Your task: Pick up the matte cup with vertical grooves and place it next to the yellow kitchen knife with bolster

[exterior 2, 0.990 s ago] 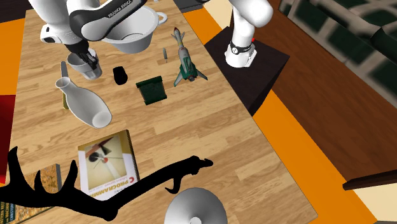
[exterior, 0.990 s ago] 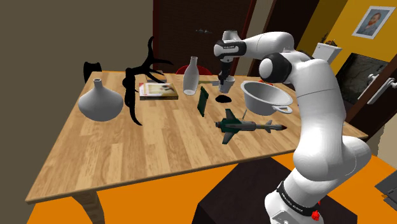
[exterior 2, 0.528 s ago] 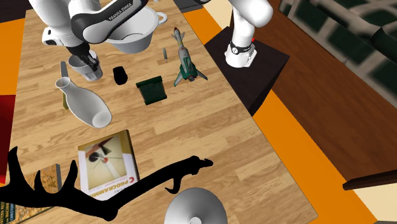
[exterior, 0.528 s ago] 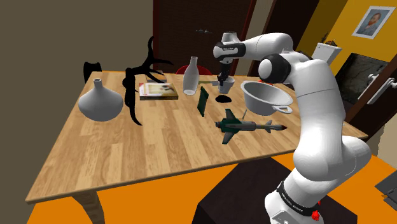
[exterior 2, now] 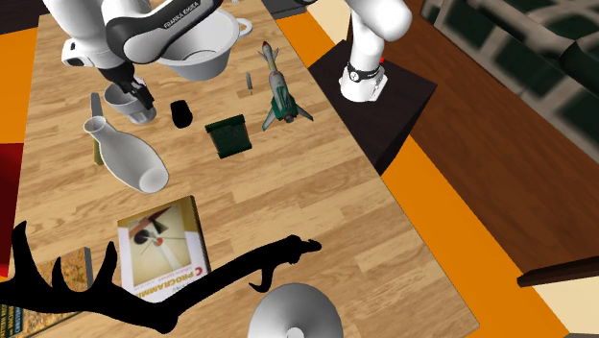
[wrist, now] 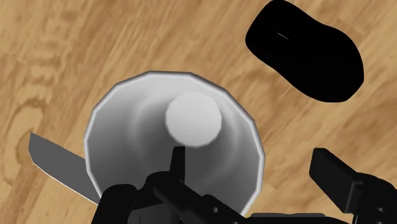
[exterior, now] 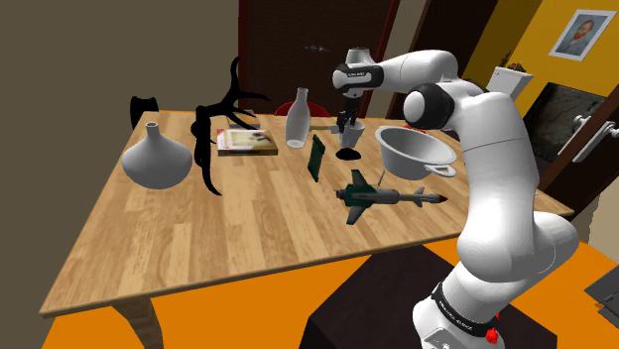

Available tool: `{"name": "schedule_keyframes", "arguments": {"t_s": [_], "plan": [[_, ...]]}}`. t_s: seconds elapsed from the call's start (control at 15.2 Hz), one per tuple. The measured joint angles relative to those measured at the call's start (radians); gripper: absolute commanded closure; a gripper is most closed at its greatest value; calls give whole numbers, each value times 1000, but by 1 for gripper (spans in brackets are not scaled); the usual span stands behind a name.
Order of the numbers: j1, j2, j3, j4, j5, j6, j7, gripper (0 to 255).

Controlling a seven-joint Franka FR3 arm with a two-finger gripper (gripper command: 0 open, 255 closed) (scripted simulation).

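Tool (wrist: 254,167) recorded over the far part of the wooden surface (exterior: 228,228), at the grey cup (wrist: 137,127). Fingers are spread: one finger (wrist: 179,162) is lowered inside the cup, the other is held outside the rim, clear of the wall. Nothing is pinched. The cup is seen upright, its opening towards the tool. The grey blade of the knife (wrist: 56,167) is noted just beside the cup, running in behind its side. A black object (wrist: 306,56) lies near the cup on the opposite side. A white bottle (exterior 2: 134,163) is noted close by.
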Motion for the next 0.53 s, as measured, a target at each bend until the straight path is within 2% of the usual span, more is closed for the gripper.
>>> {"name": "schedule_keyframes", "arguments": {"t_s": [0.26,0.53], "plan": [[7,-19,1,63,1,-80,-2,0],[7,-21,1,73,1,-94,-3,0]]}}
